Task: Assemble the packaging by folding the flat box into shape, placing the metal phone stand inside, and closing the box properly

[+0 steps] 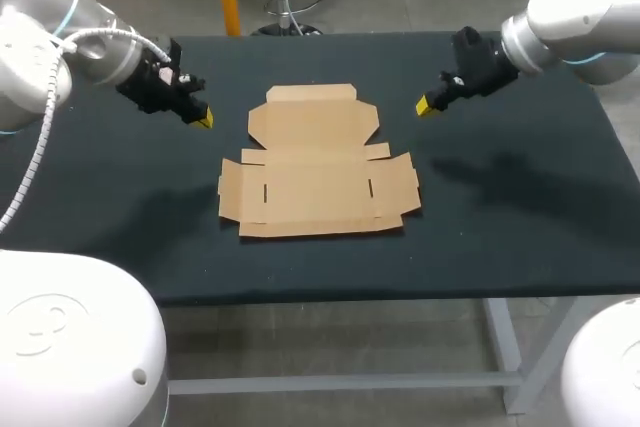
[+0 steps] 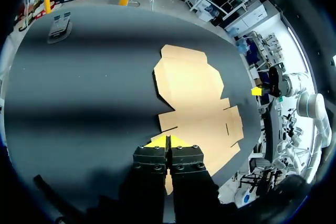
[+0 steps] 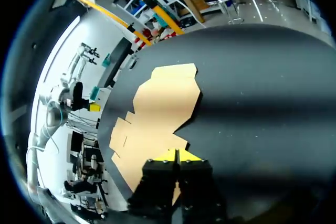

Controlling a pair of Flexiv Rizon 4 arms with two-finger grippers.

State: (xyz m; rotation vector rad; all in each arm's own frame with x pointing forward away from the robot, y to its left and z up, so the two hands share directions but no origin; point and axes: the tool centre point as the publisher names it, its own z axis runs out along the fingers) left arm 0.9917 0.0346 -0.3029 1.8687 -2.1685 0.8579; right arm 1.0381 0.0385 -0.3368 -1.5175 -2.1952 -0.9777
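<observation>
Cardboard of the flat box point(image 1: 318, 162) lay unfolded at the middle of the black table point(image 1: 530, 237), flaps spread, touched by neither arm. The left end effector point(image 1: 203, 119) hung above the table off the box's far left corner, its yellow tips pressed together on nothing; the right end effector point(image 1: 428, 105) hung off the far right corner, likewise clenched and empty. In the left wrist view a grey metal phone stand point(image 2: 59, 26) sat near the table's edge, well apart from the box
</observation>
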